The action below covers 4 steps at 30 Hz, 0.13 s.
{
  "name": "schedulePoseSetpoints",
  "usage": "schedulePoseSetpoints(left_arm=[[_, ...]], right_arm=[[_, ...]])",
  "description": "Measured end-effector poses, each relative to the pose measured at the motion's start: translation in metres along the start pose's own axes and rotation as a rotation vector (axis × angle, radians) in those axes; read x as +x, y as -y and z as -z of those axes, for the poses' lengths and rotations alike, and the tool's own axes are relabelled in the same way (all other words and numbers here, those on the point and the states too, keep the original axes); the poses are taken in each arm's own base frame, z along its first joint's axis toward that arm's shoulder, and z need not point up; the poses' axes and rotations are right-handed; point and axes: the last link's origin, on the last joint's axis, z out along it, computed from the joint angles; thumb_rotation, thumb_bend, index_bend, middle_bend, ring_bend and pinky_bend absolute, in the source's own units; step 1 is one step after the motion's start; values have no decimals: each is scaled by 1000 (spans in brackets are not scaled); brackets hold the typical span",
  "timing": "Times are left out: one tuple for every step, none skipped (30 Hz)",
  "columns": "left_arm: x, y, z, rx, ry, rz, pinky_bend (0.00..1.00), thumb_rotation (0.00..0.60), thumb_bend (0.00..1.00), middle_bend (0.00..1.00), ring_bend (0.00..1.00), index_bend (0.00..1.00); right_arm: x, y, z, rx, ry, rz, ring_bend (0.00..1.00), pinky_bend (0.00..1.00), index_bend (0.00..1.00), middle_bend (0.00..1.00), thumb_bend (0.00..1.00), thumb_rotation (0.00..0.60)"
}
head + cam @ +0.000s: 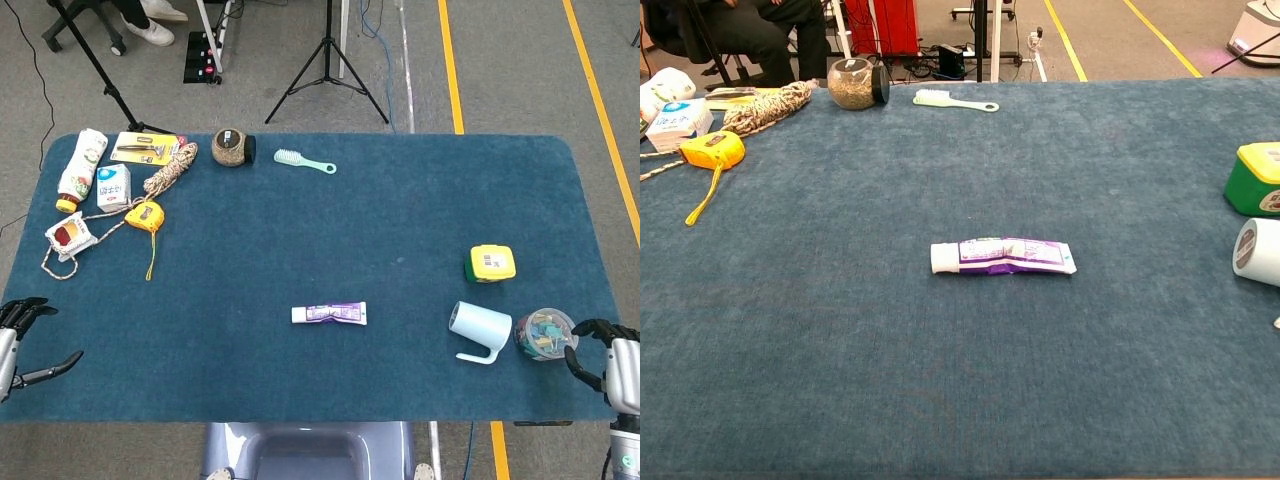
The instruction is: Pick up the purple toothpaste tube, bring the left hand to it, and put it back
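Note:
The purple toothpaste tube point(329, 314) lies flat near the middle front of the blue table, white cap pointing left; the chest view shows the tube point(1004, 256) too. My left hand point(12, 335) hangs at the table's front left corner, fingers spread, holding nothing. At the front right corner my right hand point(612, 359) sits just off the table edge with fingers apart and empty. Both hands are far from the tube. Neither hand appears in the chest view.
Right side: a light blue mug point(477, 327), a clear jar of clips point(543, 332), a yellow-green box point(489, 263). Back left: a bottle point(80, 168), milk carton point(113, 186), rope point(170, 170), yellow tape measure point(144, 215), twine ball point(231, 148), a mint brush point(303, 161).

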Motion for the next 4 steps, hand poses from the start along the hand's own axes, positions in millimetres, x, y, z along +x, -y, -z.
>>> schedulePoseSetpoints(left_arm=[[1, 0, 0, 0, 0, -1, 233, 268, 82, 241, 176, 297], [3, 0, 0, 1, 1, -1, 233, 271, 82, 241, 176, 297], [3, 0, 0, 2, 3, -1, 233, 271, 82, 241, 176, 297], [4, 0, 0, 2, 5, 0, 233, 271, 82, 241, 176, 297]], right_arm=[[0, 0, 0, 1, -1, -3, 457, 362, 464, 472, 381, 600], [0, 0, 0, 2, -3, -10, 457, 362, 462, 469, 381, 600], [0, 0, 0, 3, -6, -16, 457, 362, 460, 468, 381, 600], [1, 0, 0, 4, -10, -21, 457, 362, 458, 465, 381, 600]])
